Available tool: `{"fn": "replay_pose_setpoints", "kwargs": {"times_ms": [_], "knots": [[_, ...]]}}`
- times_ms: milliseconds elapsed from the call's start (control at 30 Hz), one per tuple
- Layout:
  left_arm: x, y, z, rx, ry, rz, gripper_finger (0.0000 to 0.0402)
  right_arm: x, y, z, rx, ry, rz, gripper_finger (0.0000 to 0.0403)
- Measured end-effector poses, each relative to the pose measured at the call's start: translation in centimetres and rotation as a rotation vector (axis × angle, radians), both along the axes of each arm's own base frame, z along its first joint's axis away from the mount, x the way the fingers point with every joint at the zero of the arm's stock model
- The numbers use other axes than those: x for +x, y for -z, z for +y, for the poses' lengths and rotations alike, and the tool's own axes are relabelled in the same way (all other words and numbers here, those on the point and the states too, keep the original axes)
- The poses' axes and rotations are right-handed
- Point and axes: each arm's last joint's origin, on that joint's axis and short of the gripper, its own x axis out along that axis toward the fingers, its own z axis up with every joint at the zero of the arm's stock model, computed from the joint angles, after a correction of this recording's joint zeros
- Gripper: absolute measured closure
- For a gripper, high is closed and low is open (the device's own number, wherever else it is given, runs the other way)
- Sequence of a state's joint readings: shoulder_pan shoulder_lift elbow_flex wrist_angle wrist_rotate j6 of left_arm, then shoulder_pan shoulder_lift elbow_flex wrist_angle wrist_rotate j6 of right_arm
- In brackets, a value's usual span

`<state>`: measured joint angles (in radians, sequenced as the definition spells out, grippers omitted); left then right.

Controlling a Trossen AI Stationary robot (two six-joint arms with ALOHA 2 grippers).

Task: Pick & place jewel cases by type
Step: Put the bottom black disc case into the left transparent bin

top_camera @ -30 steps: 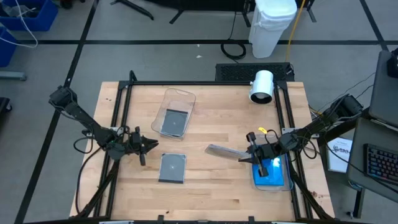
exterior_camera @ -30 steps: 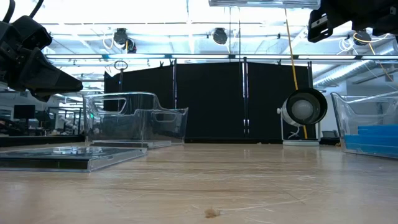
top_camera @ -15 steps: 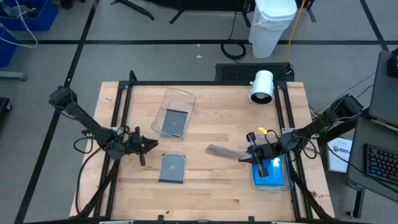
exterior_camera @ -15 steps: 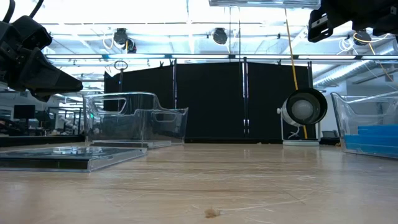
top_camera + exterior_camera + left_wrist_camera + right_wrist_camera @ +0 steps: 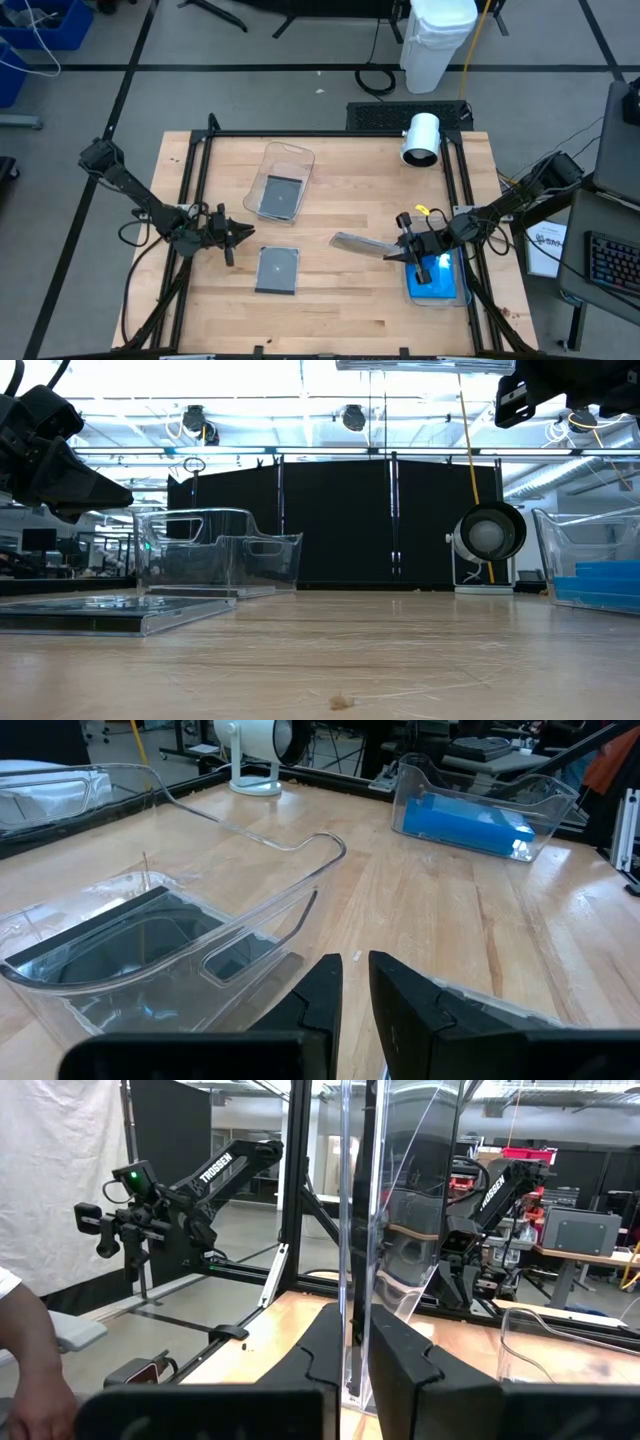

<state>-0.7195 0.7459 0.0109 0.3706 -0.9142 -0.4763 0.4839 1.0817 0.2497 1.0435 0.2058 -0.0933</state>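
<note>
Sorting part done: blue cases [image 5: 437, 275] binned at the table's right edge, one grey case [image 5: 277, 269] left on the table, right gripper [image 5: 403, 243] clamped on a clear case [image 5: 360, 243], left gripper [image 5: 245, 234] nearly closed, empty.

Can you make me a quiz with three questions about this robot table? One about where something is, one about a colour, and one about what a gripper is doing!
1. Where is the loose jewel case?
A. On the bare table, near the left gripper
B. Inside the white fan
C. On the floor

2. What colour are the cases in the tub by the right arm?
A. Red
B. Blue
C. Green

3. What is the right gripper doing?
A. Hanging empty
B. Holding a clear case
C. Holding a cable

Answers: 1 A, the high view shows it lying on the wood. 2 B, the blue cases show brightly. 3 B, its wrist view shows a clear pane between the fingers.
</note>
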Motion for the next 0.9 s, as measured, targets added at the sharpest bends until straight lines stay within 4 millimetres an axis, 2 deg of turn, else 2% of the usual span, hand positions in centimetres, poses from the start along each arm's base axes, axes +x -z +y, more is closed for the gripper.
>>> {"fn": "replay_pose_setpoints", "kwargs": {"times_ms": [900], "knots": [[0.0,0.0,0.0,0.0,0.0,0.0,0.0339,0.02,-0.02,-0.01,-0.022,0.008,-0.006,0.0385]]}}
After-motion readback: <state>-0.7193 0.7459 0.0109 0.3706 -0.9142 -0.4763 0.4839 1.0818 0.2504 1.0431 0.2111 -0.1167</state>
